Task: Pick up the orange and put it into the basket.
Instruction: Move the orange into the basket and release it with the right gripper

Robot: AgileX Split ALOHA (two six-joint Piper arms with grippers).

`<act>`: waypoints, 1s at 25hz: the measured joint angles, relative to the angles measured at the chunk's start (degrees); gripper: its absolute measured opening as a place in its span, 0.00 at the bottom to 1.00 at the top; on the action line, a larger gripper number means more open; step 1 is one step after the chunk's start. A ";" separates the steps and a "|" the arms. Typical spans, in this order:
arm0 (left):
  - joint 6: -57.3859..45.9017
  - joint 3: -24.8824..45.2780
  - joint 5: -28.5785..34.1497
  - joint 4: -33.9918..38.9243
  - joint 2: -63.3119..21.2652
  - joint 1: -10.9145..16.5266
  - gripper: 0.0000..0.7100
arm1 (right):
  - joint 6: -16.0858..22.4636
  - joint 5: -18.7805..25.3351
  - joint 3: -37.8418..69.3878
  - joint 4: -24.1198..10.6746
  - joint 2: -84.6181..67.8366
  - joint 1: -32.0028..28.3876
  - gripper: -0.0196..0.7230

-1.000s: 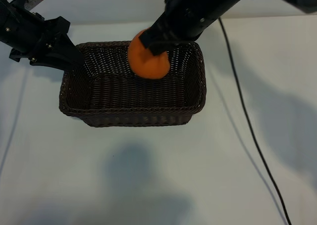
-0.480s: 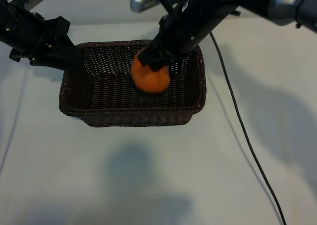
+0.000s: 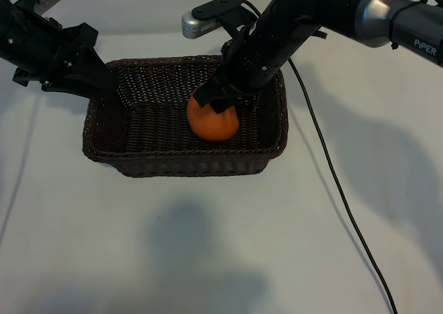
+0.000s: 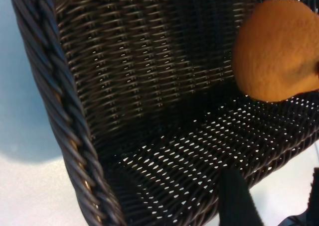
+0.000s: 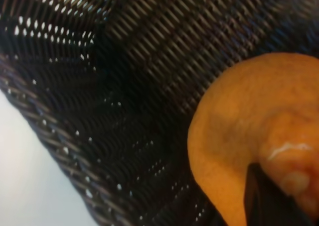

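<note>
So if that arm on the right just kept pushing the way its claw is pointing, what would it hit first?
Probably the woven floor of the basket. The right gripper points down into it, shut on the orange, which would meet it first.

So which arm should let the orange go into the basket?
The right one. Its gripper already holds the orange low inside the basket. The left gripper sits at the basket's far corner, holding no orange.
</note>
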 joint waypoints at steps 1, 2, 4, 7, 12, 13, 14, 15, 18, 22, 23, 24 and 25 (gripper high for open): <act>0.00 0.00 0.00 0.00 0.00 0.00 0.57 | 0.00 -0.28 0.00 0.00 0.07 0.00 0.09; 0.00 0.00 0.00 0.00 0.00 0.00 0.57 | 0.00 -0.33 0.00 0.00 0.12 0.00 0.09; 0.00 0.00 0.00 0.00 0.00 0.00 0.57 | 0.00 -0.39 0.00 0.00 0.12 0.00 0.09; 0.00 0.00 0.00 0.00 0.00 0.00 0.57 | 0.00 -0.53 0.00 0.05 0.12 0.00 0.09; 0.00 0.00 0.00 0.00 0.00 0.00 0.57 | -0.06 -0.53 0.00 0.01 0.12 0.00 0.09; -0.14 0.00 0.00 0.00 0.00 0.00 0.57 | -0.12 -0.53 0.00 0.01 0.12 0.00 0.09; -0.14 0.00 0.00 0.00 0.00 0.00 0.57 | -0.12 -0.53 0.00 0.01 0.12 0.00 0.09; -0.08 0.00 0.00 0.00 0.00 0.00 0.57 | -0.12 -0.53 0.00 0.01 0.12 0.00 0.09; -0.08 0.00 0.00 0.00 0.00 0.00 0.57 | -0.12 -0.53 0.00 0.01 0.12 0.00 0.09; -0.08 0.00 0.00 0.00 0.00 0.00 0.57 | -0.14 -0.58 0.00 0.01 0.69 0.00 0.09; -0.08 0.00 0.00 0.00 0.00 0.00 0.57 | -0.18 -0.58 0.00 0.01 0.95 0.00 0.09; -0.08 0.00 0.00 0.00 0.00 0.00 0.57 | -0.18 -0.58 0.00 0.01 1.20 0.00 0.09; -0.08 0.00 0.00 0.00 0.00 0.00 0.57 | -0.18 -0.58 0.00 0.01 1.32 0.00 0.09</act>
